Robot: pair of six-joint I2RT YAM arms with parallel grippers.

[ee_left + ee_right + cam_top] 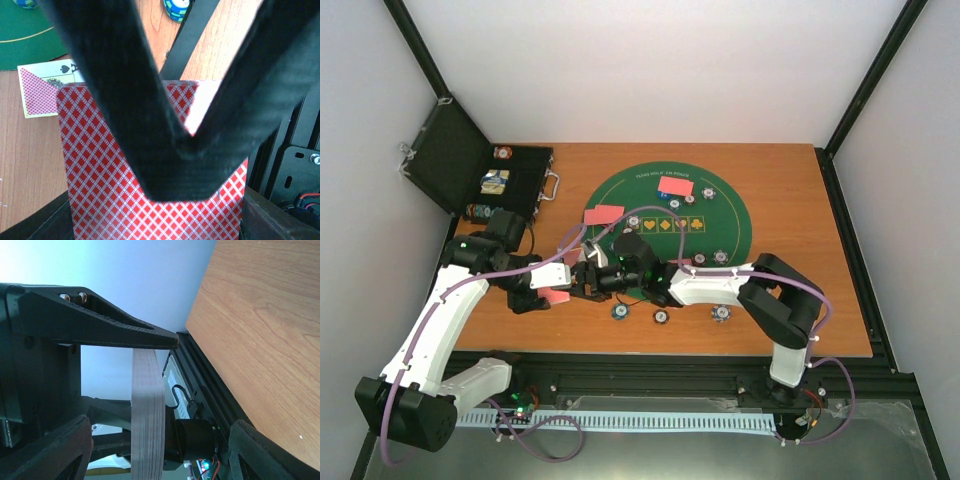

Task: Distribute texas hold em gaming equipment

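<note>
Top: left gripper [544,291] and right gripper [592,283] meet over the table [800,300], near-left, just off the green felt mat [725,210]. Red-backed deck [557,298] sits under them.
Left wrist: fingers [110,75] clamped on the deck, diamond backs facing the camera.
Right wrist: deck seen edge-on, just below one finger [100,325]. Can't tell if the right one grips it.

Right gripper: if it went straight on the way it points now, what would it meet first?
The deck of red-backed cards pinched by the left gripper. In the right wrist view it stands edge-on between the open fingers of the right gripper; depth is unclear, so contact may be near.
</note>
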